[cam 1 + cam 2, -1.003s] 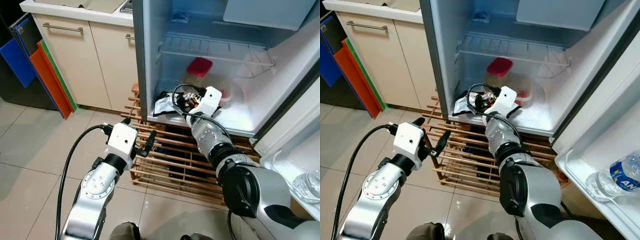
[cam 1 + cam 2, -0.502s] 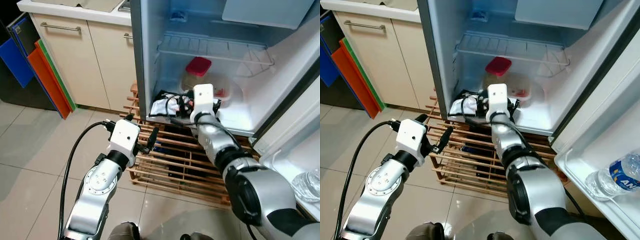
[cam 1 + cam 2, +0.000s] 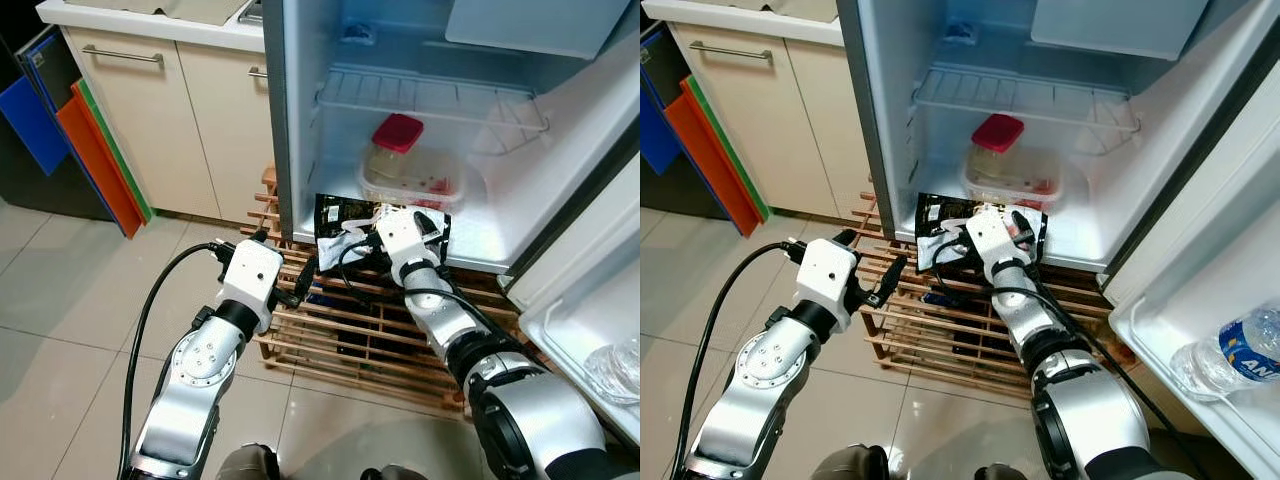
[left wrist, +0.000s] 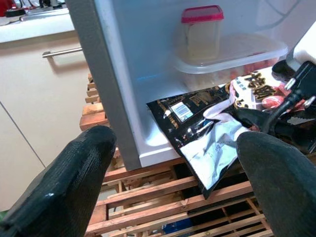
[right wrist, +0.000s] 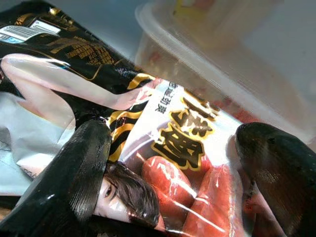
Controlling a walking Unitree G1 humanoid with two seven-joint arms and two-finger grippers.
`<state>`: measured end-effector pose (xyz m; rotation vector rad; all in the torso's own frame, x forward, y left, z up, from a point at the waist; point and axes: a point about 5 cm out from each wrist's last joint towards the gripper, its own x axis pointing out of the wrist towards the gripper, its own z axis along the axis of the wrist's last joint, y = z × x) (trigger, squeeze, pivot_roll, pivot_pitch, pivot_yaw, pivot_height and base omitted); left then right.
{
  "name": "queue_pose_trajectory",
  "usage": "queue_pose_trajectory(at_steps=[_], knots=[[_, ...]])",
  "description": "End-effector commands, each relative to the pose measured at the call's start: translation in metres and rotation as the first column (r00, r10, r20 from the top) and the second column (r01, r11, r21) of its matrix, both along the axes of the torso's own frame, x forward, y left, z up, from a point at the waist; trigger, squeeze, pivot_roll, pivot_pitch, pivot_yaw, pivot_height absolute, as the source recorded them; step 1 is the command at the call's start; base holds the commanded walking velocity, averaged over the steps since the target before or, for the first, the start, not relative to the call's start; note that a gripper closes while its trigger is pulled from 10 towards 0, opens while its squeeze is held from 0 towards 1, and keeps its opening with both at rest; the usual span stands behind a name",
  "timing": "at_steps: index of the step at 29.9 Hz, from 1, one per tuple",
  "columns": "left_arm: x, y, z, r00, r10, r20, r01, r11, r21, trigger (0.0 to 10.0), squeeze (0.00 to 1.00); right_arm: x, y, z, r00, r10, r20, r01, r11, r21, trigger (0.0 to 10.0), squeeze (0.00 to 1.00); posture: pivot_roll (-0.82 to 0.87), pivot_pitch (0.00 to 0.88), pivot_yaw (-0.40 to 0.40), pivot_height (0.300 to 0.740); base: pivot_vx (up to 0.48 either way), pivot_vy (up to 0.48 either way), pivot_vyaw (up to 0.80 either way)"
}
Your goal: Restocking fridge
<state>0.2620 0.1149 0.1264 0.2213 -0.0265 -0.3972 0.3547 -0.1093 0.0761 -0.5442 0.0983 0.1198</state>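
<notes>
Right hand [image 3: 1012, 232] is clamped on a black sausage packet [image 3: 940, 215] at the fridge [image 3: 1095, 195] floor's front edge; left hand [image 3: 868, 270], fingers apart, hovers just beside it.

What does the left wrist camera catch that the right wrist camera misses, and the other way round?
Left wrist view alone: the red-lidded jar whole, the fridge's grey side wall, a cream cupboard with a bar handle, and the wooden slatted rack below.

Right wrist view alone: a close look at the packet's front, with printed sausages and a pictured face.

Both share the black sausage packet and the clear plastic tub behind it; each looks along its own two black fingers.
</notes>
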Motion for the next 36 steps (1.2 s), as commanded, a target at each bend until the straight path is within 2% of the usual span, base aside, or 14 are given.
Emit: queue_pose_trajectory(at_steps=[1,3,5,8,10,14,16,18,21,26,32,34,35,36], knots=[[0.001,-0.003,-0.001,1.000,-0.016,0.000,0.016,1.000,0.005,10.0,0.00,0.001,-0.004,0.002,0.999,-0.033,0.006,0.033,0.998,0.056,10.0,1.00,0.14,0.065,-0.029,0.740,0.000,0.000,0.00],[0.001,-0.002,-0.001,1.000,-0.016,0.000,0.016,1.000,0.005,10.0,0.00,0.002,-0.006,0.003,0.998,-0.068,-0.018,0.070,0.989,0.128,10.0,1.00,0.14,0.065,-0.029,0.740,0.000,0.000,0.00],[0.001,-0.002,-0.001,1.000,-0.016,0.000,0.016,1.000,0.004,10.0,0.00,0.003,-0.010,-0.001,0.980,-0.154,-0.124,0.187,0.927,0.326,10.0,1.00,0.14,0.063,-0.030,0.740,0.000,0.000,0.00],[0.001,-0.002,-0.001,1.000,-0.015,0.001,0.015,1.000,0.005,10.0,0.00,0.003,-0.011,-0.003,0.968,-0.180,-0.173,0.237,0.883,0.405,10.0,1.00,0.15,0.064,-0.030,0.740,0.000,0.000,0.00],[0.001,-0.002,-0.001,1.000,-0.015,0.000,0.015,1.000,0.008,10.0,0.00,0.005,-0.008,-0.003,0.946,-0.201,-0.255,0.314,0.762,0.567,10.0,1.00,0.15,0.069,-0.026,0.740,0.000,0.000,0.00],[0.001,-0.002,-0.002,1.000,-0.016,0.000,0.016,1.000,0.010,10.0,0.00,0.008,-0.004,0.000,0.933,-0.197,-0.300,0.352,0.666,0.658,10.0,1.00,0.15,0.072,-0.024,0.740,0.000,0.000,0.00],[0.001,-0.002,-0.002,1.000,-0.016,0.000,0.016,1.000,0.012,10.0,0.00,0.012,0.001,0.005,0.923,-0.186,-0.338,0.381,0.567,0.730,10.0,1.00,0.15,0.078,-0.024,0.740,0.000,0.000,0.00],[0.001,-0.002,-0.002,1.000,-0.016,0.000,0.016,1.000,0.012,10.0,0.00,0.012,0.001,0.005,0.923,-0.186,-0.338,0.381,0.567,0.730,10.0,1.00,0.15,0.078,-0.024,0.740,0.000,0.000,0.00],[0.001,-0.003,-0.002,1.000,-0.013,-0.002,0.013,1.000,0.013,10.0,0.00,0.017,0.005,0.013,0.912,-0.157,-0.380,0.410,0.414,0.812,10.0,1.00,0.16,0.083,-0.027,0.740,0.000,0.000,0.00],[0.000,-0.002,-0.002,1.000,-0.007,-0.005,0.008,1.000,0.014,10.0,0.00,0.027,0.006,0.031,0.925,-0.136,-0.355,0.380,0.305,0.873,10.0,1.00,0.16,0.086,-0.031,0.740,0.000,0.000,0.00],[0.000,-0.003,-0.003,1.000,-0.007,-0.006,0.007,1.000,0.015,10.0,0.00,0.036,0.011,0.051,0.953,-0.116,-0.279,0.302,0.298,0.906,10.0,1.00,0.15,0.088,-0.031,0.740,0.000,0.000,0.00],[0.001,-0.003,-0.002,1.000,-0.008,-0.004,0.008,1.000,0.016,10.0,0.00,0.039,0.013,0.061,0.969,-0.125,-0.212,0.245,0.394,0.886,10.0,1.00,0.15,0.086,-0.033,0.740,0.000,0.000,0.00],[0.001,-0.003,-0.002,1.000,-0.008,-0.004,0.008,1.000,0.016,10.0,0.00,0.039,0.013,0.061,0.969,-0.125,-0.212,0.245,0.394,0.886,10.0,1.00,0.15,0.086,-0.033,0.740,0.000,0.000,0.00],[0.002,-0.004,-0.002,1.000,-0.007,-0.004,0.007,1.000,0.018,10.0,0.00,0.040,0.015,0.068,0.978,-0.133,-0.160,0.204,0.477,0.855,10.0,1.00,0.15,0.086,-0.034,0.740,0.000,0.000,0.00]])
